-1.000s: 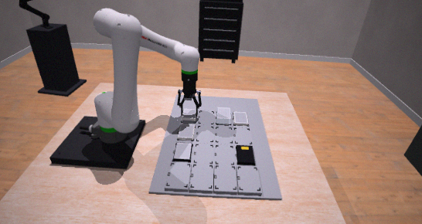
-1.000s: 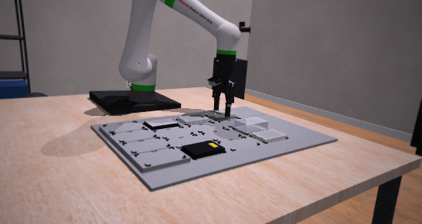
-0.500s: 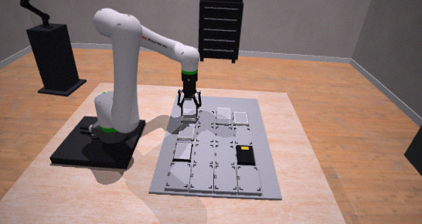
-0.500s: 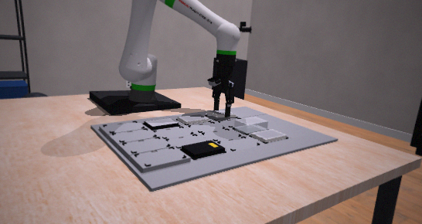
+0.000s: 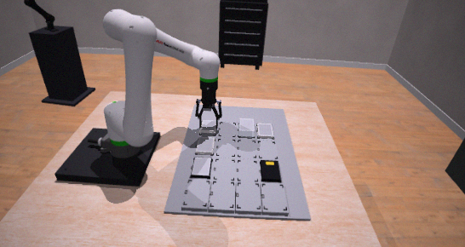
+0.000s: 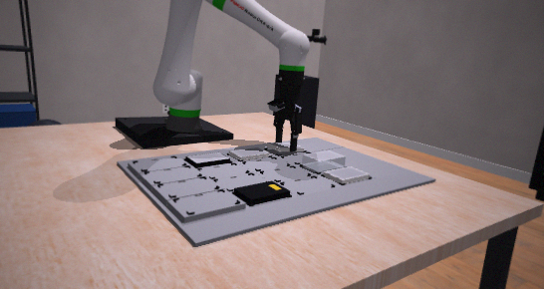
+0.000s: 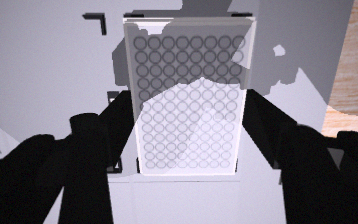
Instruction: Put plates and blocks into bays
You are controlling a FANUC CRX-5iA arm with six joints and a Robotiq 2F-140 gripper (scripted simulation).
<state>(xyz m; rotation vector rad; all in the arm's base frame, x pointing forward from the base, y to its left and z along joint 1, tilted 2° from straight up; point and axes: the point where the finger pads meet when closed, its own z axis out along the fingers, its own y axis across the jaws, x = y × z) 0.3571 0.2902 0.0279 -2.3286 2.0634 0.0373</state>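
Gripper [image 5: 208, 120] is clamping one 96-well plate [image 7: 190, 100] by its long sides, at the deck's [image 5: 294, 172] corner bay nearest the arm's base [image 5: 68, 172]; whether the plate is seated or just above the floor is unclear. Counting six items on deck: five pale plates/blocks, including the held one, and one black plate [image 5: 271, 170] with a yellow label.

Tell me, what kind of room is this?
Probably a lab automation cell: a white arm's claw grips a 96-well plate over a grey deck of plate bays, with a black storage rack behind.
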